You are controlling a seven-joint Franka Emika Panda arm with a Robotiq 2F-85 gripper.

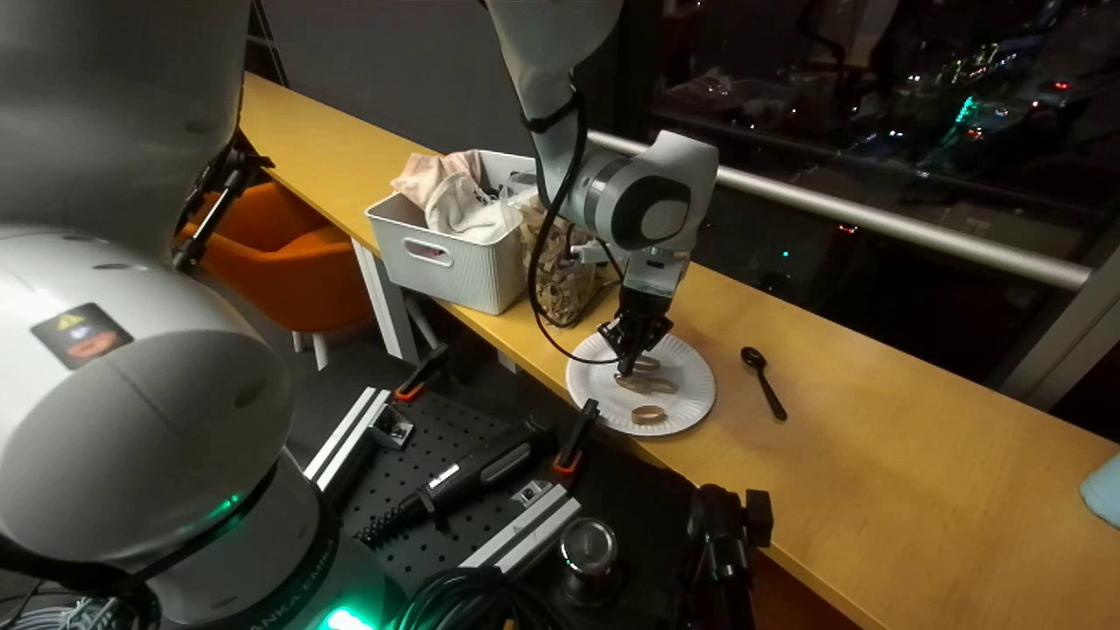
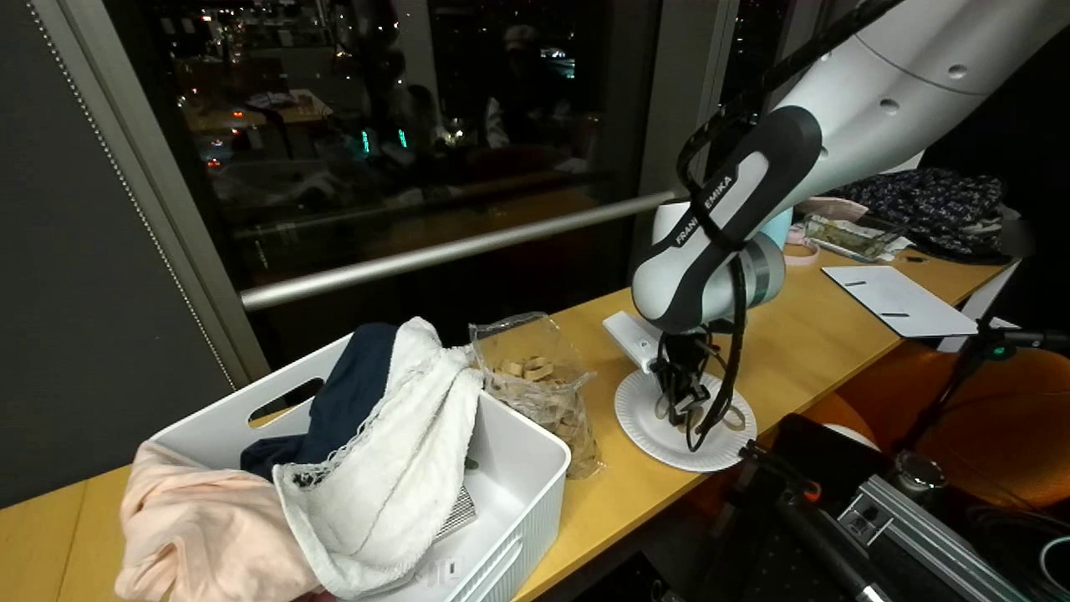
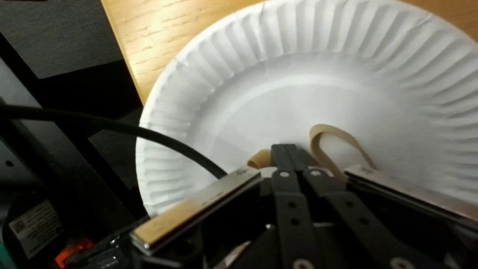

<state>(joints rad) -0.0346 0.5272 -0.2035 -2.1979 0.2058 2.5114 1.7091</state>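
Pincer (image 3: 285, 150) is closed, low over paper plate (image 3: 261, 108) w/ tan rubber bands (image 1: 648, 418); whether 1 is pinched, I cannot tell.

Wooden table (image 1: 919, 455) bearing white plate (image 1: 693, 389), spoon (image 1: 767, 388), bin (image 1: 451, 273), bag (image 2: 552, 410), dark heap (image 2: 928, 209) (perhaps clothing)

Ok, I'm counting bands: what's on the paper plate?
On the paper plate, an exterior view shows what look like three tan bands. In the wrist view, the shut tool covers part of it, so whether more lie beneath can't be seen.
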